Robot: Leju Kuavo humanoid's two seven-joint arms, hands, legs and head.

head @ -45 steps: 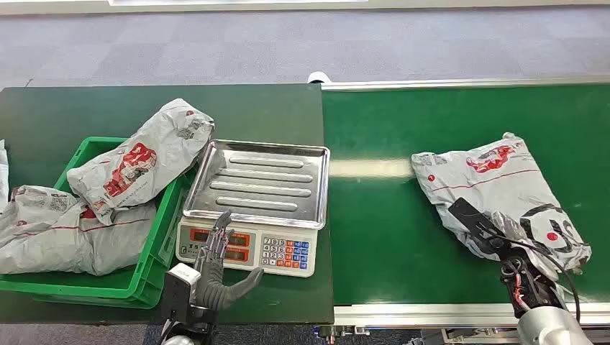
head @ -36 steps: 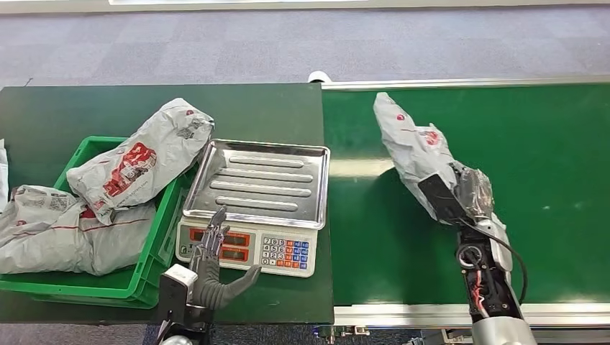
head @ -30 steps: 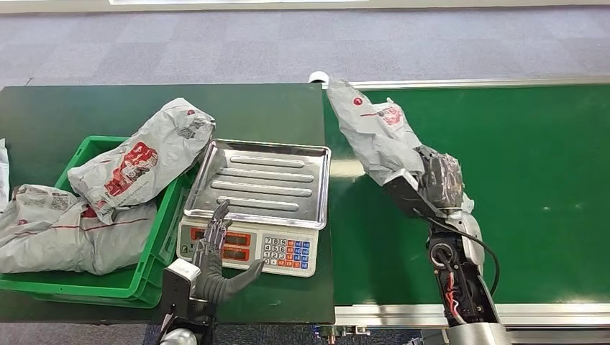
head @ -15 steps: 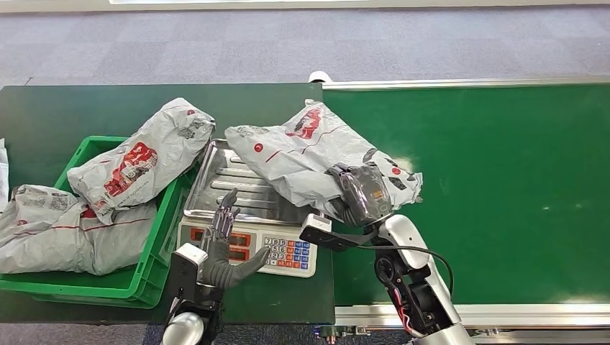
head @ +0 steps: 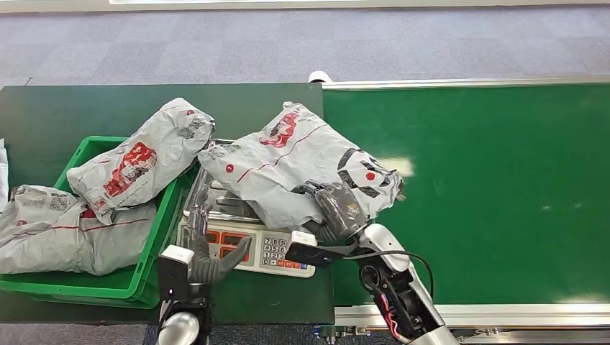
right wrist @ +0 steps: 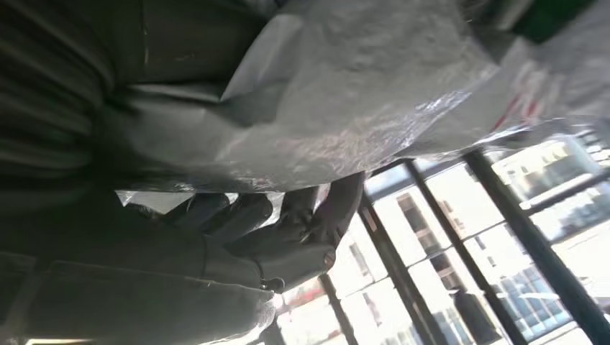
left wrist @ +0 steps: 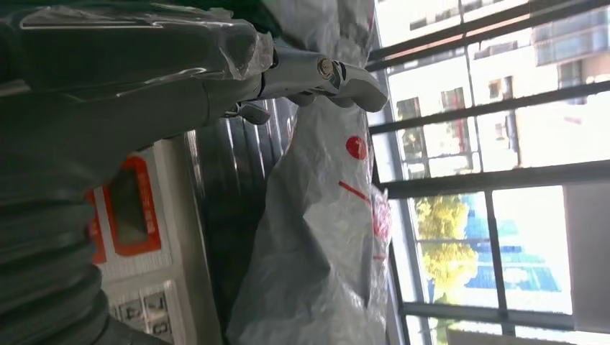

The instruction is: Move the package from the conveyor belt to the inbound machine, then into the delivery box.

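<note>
Your right hand grips the grey package over the scale's tray, your left hand hangs open before the scale's display, green delivery box beside it on the desk.

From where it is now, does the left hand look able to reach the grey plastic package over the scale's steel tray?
Probably yes. The left hand sits at the scale's front edge, with the grey plastic package, held by the right hand, just beyond and nothing between them.
</note>
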